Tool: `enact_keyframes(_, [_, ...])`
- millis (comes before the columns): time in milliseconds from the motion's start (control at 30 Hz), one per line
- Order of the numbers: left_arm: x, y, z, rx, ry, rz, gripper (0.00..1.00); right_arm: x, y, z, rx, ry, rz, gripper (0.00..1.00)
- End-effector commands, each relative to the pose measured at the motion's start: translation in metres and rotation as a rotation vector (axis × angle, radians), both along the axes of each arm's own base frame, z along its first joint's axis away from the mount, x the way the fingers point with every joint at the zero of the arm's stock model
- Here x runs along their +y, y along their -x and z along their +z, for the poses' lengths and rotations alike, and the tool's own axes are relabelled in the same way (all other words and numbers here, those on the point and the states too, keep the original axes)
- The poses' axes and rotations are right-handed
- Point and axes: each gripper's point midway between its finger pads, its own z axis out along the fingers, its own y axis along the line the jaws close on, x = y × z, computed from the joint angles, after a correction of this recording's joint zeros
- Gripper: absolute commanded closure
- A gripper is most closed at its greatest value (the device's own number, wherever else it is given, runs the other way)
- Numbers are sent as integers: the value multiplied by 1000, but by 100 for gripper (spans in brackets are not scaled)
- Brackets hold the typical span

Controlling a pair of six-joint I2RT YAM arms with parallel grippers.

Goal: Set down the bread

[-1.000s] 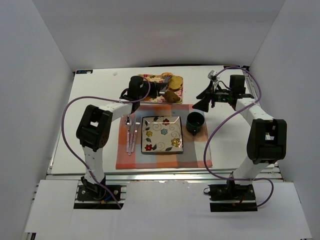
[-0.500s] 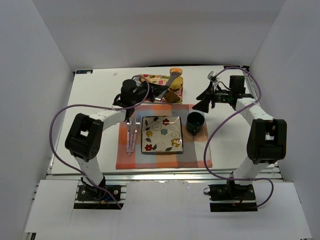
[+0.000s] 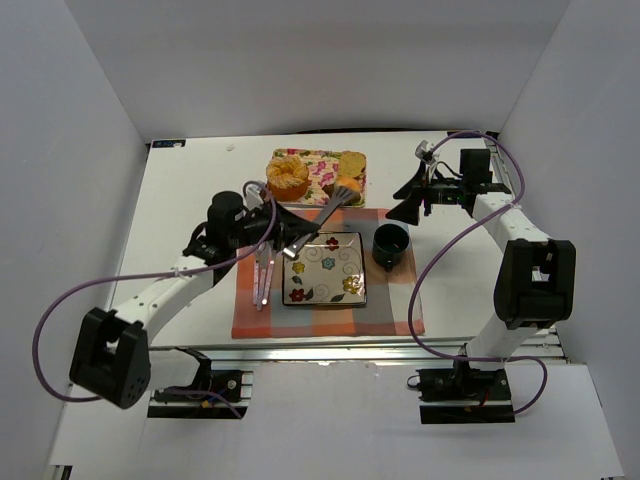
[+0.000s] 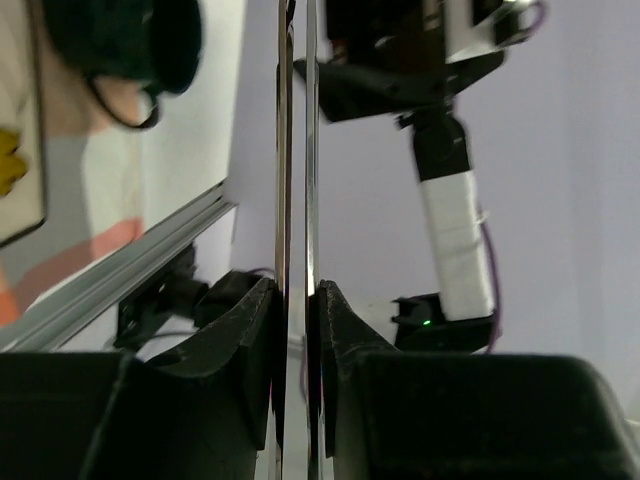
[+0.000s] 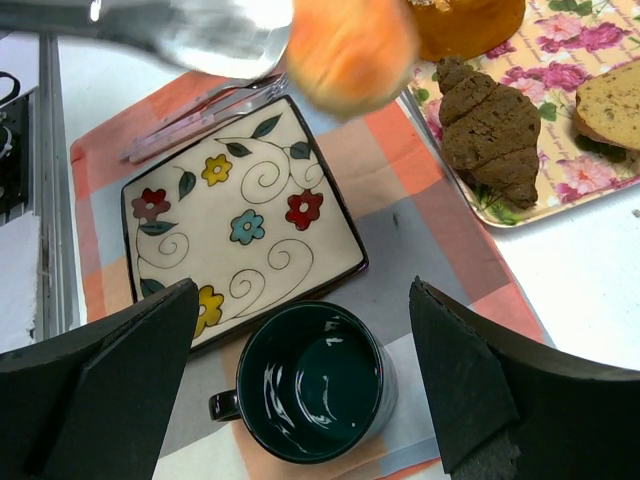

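From the top view, the left tool [image 3: 278, 228] is clamped on a pair of metal tongs [image 3: 312, 226] that reach out over the placemat [image 3: 390, 300]. The tongs' far tips pinch the bread [image 3: 347, 184], a small round orange bun, near the front edge of the flowered tray [image 3: 318, 158] and beyond the square flowered plate [image 3: 325, 268]. A ring-shaped pastry [image 3: 287, 177] lies on the tray. Cutlery [image 3: 262, 270] lies left of the plate, a dark green mug [image 3: 390, 244] right of it. The right tool [image 3: 410, 203] hovers beyond the mug, its jaws spread apart.

The left wrist view shows the tongs' two blades [image 4: 296, 200] squeezed close together between the black fingers [image 4: 240, 330].

In the right wrist view the bread [image 5: 350, 50] appears blurred above the plate's [image 5: 240, 215] far corner, gripped by a shiny tong tip [image 5: 190, 35]. The mug [image 5: 312, 382] sits below it, and a brown croissant [image 5: 490, 125] lies on the tray [image 5: 560, 170]. Both right fingers [image 5: 100, 390] stand wide with nothing between them.
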Motion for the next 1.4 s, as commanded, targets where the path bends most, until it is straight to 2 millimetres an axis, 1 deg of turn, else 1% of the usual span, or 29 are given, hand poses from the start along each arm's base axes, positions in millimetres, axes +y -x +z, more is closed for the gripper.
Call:
enact_keyframes(0, [12, 32, -26, 30, -103, -47, 95, 0, 2, 32, -86, -21, 30, 11])
enact_keyframes(33, [16, 41, -43, 88, -137, -54, 95, 1, 3, 31, -83, -24, 33, 11])
enact_keyframes(67, [18, 45, -48, 90, -146, -55, 95, 1, 4, 33, -82, -29, 37, 11])
enact_keyframes(100, [20, 49, -48, 86, -141, -55, 95, 2, 4, 34, -82, -31, 41, 10])
enact_keyframes(133, [21, 52, -56, 101, -145, -53, 95, 2, 5, 33, -76, -33, 42, 11])
enact_keyframes(233, [24, 57, -67, 127, -157, -55, 95, 2, 7, 31, -69, -31, 42, 11])
enact_keyframes(333, [25, 63, -83, 168, -182, -71, 94, 2, 11, 29, -63, -30, 41, 10])
enact_keyframes(433, [26, 68, -93, 184, -211, -96, 92, 1, 15, 30, -70, -27, 38, 11])
enact_keyframes(567, [29, 74, -107, 213, -269, -133, 84, 1, 21, 27, -67, -22, 36, 11])
enact_keyframes(600, [30, 74, -107, 213, -282, -137, 75, 1, 22, 28, -70, -23, 35, 11])
enact_keyframes(633, [32, 78, -111, 239, -302, -144, 71, 1, 22, 28, -72, -22, 36, 11])
enact_keyframes(667, [33, 79, -112, 229, -315, -151, 67, 0, 23, 26, -67, -22, 33, 11])
enact_keyframes(700, [33, 79, -111, 229, -319, -152, 61, 0, 23, 26, -70, -21, 35, 11])
enact_keyframes(733, [34, 79, -113, 236, -328, -150, 58, 0, 23, 27, -72, -21, 35, 11])
enact_keyframes(933, [35, 79, -106, 221, -321, -138, 51, 1, 23, 26, -71, -22, 38, 11])
enact_keyframes(1000, [35, 79, -104, 222, -315, -131, 50, 1, 23, 25, -70, -23, 40, 11])
enact_keyframes(1133, [34, 78, -93, 200, -295, -122, 51, 1, 23, 25, -66, -26, 43, 11])
enact_keyframes(1233, [34, 79, -79, 178, -278, -118, 54, 1, 24, 24, -68, -25, 44, 11])
enact_keyframes(1300, [35, 79, -66, 140, -263, -114, 54, 1, 24, 23, -64, -25, 46, 11])
enact_keyframes(1367, [38, 80, -60, 130, -261, -112, 55, 1, 25, 22, -63, -24, 46, 10])
